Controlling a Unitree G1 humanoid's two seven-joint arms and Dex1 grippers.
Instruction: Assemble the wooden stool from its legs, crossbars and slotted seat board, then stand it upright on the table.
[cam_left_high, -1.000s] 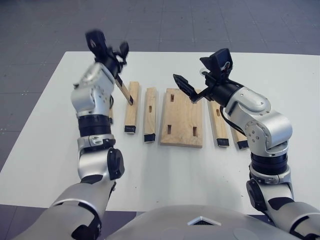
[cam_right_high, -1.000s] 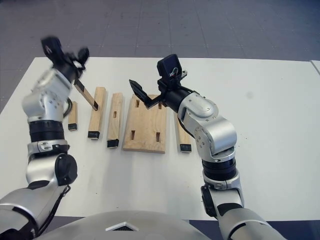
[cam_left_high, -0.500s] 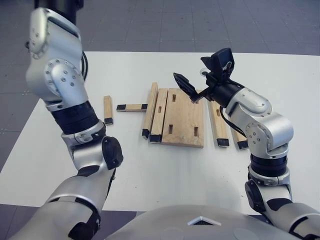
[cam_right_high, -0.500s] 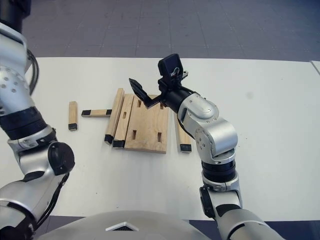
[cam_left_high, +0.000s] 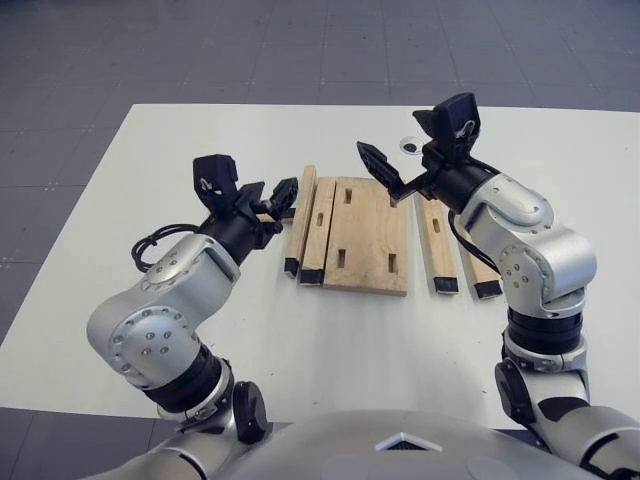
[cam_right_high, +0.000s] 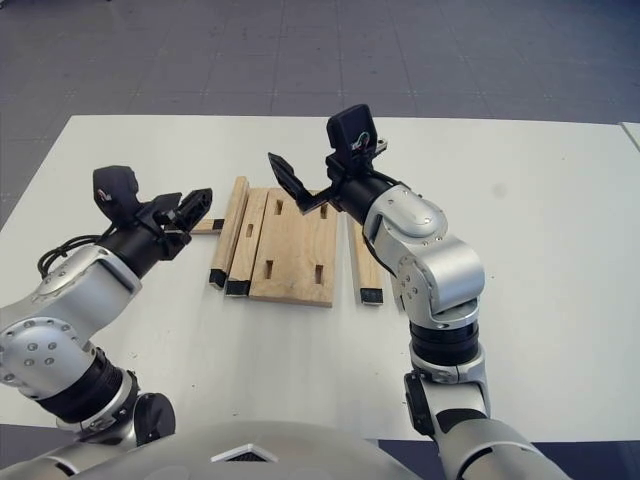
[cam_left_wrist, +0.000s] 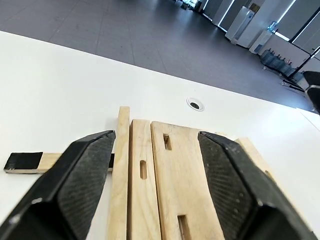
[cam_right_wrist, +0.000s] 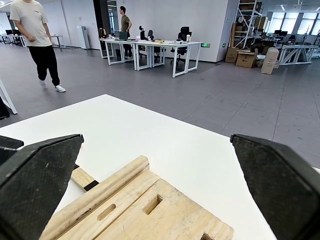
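The slotted seat board (cam_left_high: 365, 235) lies flat mid-table. Two legs (cam_left_high: 300, 222) (cam_left_high: 320, 230) rest against its left edge, and two more legs (cam_left_high: 437, 245) (cam_left_high: 480, 268) lie to its right. A black-tipped crossbar (cam_left_wrist: 47, 161) lies left of the legs, partly hidden by my left arm. My left gripper (cam_left_high: 272, 197) hovers well above the table beside the left legs, open and holding nothing. My right gripper (cam_left_high: 395, 150) hangs above the board's far edge, open wide and holding nothing. The right wrist view looks out across the board (cam_right_wrist: 165, 215), two legs and the room.
The white table (cam_left_high: 330, 330) has bare surface in front of the parts and on the far right. A small round cable hole (cam_left_high: 410, 146) sits beyond the board. Grey floor surrounds the table.
My left arm, holding a crossbar 1 s ago, dropped it, swung high, then came back to hover beside the legs. The two left legs slid against the board. The right arm barely moved.
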